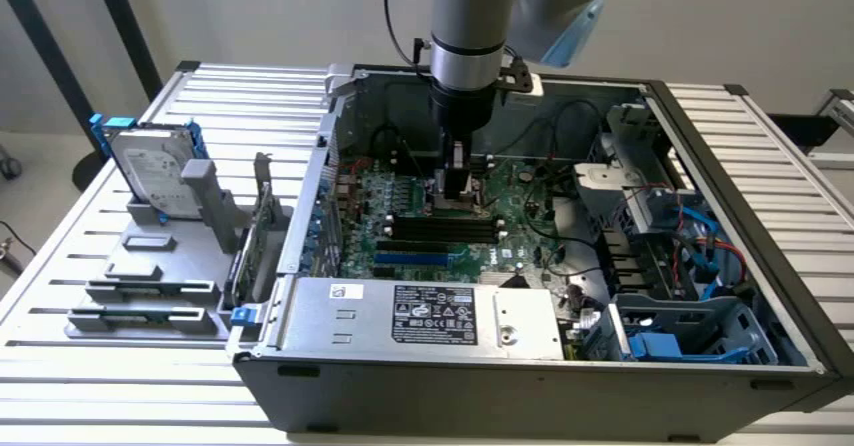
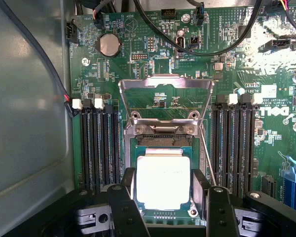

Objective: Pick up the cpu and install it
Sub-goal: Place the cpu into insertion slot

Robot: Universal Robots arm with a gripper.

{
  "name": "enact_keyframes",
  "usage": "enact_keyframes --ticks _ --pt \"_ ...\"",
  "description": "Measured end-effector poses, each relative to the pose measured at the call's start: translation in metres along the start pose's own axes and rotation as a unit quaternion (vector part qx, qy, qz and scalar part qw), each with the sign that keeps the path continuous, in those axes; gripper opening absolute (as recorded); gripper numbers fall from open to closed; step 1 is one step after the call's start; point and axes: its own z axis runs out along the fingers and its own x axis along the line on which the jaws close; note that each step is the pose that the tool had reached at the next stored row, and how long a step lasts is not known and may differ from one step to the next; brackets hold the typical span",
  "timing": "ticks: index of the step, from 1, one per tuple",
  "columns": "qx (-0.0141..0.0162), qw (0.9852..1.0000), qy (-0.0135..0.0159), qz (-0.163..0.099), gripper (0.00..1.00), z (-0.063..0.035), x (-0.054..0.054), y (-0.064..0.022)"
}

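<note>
The black 2-fingered gripper (image 2: 164, 190) reaches down into the open grey metal computer case (image 1: 534, 391) and is clamped on the small flat square cpu (image 2: 163, 178) with its plain silver-grey metal top. Its 2 fingers (image 2: 128, 191) press against opposite edges of the chip. The cpu is held flat just above the socket of the green motherboard (image 2: 138, 69), about the middle of the board.

Just beyond the chip, the socket's silver metal load frame (image 2: 165, 85) stands swung up and open, and 1 thin wire lever (image 2: 207, 153) runs along one side of the socket. 2 banks of black memory slots (image 2: 101, 148) flank the socket, 1 on each side and close to the fingers. Further off on the board sit 1 round silver coin battery (image 2: 108, 44) and 1 blue connector slot (image 2: 291, 182). Several black cables (image 2: 153, 29) loop across the board's far edge.

In the exterior view, the arm comes straight down from above, with the gripper (image 1: 454, 191) low over the board. 1 silver boxy power supply (image 1: 414, 316) fills the case's near edge. On the slatted metal table (image 1: 747, 136), at the exterior view's left, 1 silver hard drive with blue rails (image 1: 147, 171) stands upright in the grey plastic holder blocks (image 1: 147, 286), well apart from the gripper.
</note>
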Motion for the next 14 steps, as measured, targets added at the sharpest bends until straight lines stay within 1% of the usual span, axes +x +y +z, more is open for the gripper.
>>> enact_keyframes --ticks 2,4,6,8,9,10,14 --pt "-0.0004 1.0000 -0.0004 0.000 0.55 0.0014 0.0000 -0.0002" --pt "-0.0015 1.0000 -0.0009 0.000 0.55 0.0036 -0.0003 -0.0006" --pt "-0.0055 1.0000 -0.0010 0.000 0.55 0.0058 -0.0004 -0.0012" --pt "-0.0078 1.0000 -0.0010 -0.001 0.55 0.0068 -0.0006 -0.0016" --pt "-0.0079 1.0000 -0.0010 -0.001 0.55 0.0069 -0.0006 -0.0018" --pt "-0.0080 1.0000 -0.0018 -0.001 0.55 0.0071 -0.0006 -0.0020" --pt "-0.0087 1.0000 -0.0034 -0.001 0.55 0.0101 -0.0006 -0.0030"
